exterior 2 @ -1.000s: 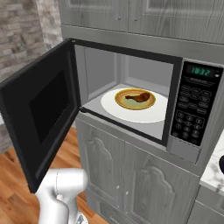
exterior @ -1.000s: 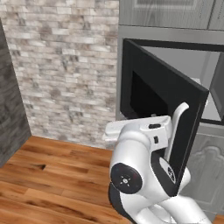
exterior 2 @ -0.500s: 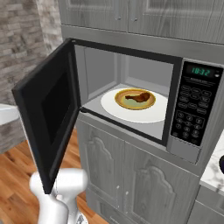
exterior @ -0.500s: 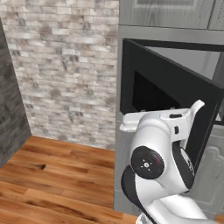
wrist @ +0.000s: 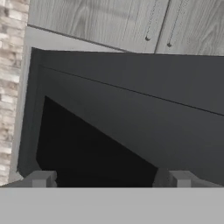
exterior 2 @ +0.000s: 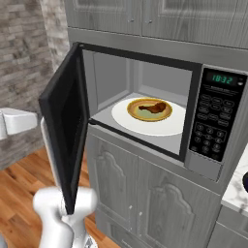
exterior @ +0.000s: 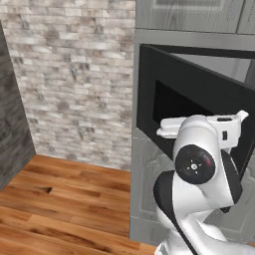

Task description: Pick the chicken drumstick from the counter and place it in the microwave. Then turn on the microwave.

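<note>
Right base view: chicken drumstick (exterior 2: 154,107) already inside microwave (exterior 2: 160,97); gripper empty, now pushing door (exterior 2: 65,126) shut.

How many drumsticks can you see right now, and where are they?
1. The chicken drumstick lies in the yellow-brown bowl on the white turntable inside the open microwave. Others could be on counter areas outside these views.
</note>
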Controlling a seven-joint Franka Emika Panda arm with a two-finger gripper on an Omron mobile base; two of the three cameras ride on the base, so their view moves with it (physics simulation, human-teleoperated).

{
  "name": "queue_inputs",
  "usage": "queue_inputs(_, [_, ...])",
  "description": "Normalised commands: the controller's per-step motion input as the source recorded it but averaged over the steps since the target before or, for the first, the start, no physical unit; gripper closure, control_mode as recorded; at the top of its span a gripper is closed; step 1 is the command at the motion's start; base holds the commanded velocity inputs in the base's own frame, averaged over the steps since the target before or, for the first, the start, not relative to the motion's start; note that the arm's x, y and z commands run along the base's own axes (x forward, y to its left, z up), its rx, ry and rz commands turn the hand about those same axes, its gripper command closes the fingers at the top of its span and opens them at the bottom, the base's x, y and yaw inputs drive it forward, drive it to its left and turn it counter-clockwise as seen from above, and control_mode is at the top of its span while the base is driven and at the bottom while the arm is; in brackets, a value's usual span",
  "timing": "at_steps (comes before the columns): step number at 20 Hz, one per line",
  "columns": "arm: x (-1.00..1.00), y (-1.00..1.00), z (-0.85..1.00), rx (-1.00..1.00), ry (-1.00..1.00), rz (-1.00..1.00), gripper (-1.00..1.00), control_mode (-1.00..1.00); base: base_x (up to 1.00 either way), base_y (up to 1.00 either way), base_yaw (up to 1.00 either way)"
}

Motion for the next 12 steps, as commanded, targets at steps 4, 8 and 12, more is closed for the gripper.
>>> queue_inputs(4, [0.13,-0.39,-0.04,0.04,-0.05,0.0,-1.0,-1.0,0.0,0.0,0.0])
queue_inputs(8, [0.26,-0.35,-0.03,0.04,-0.02,0.0,-1.0,-1.0,0.0,0.0,0.0])
queue_inputs(12, [0.31,-0.38,0.0,0.05,-0.03,0.0,-1.0,-1.0,0.0,0.0,0.0])
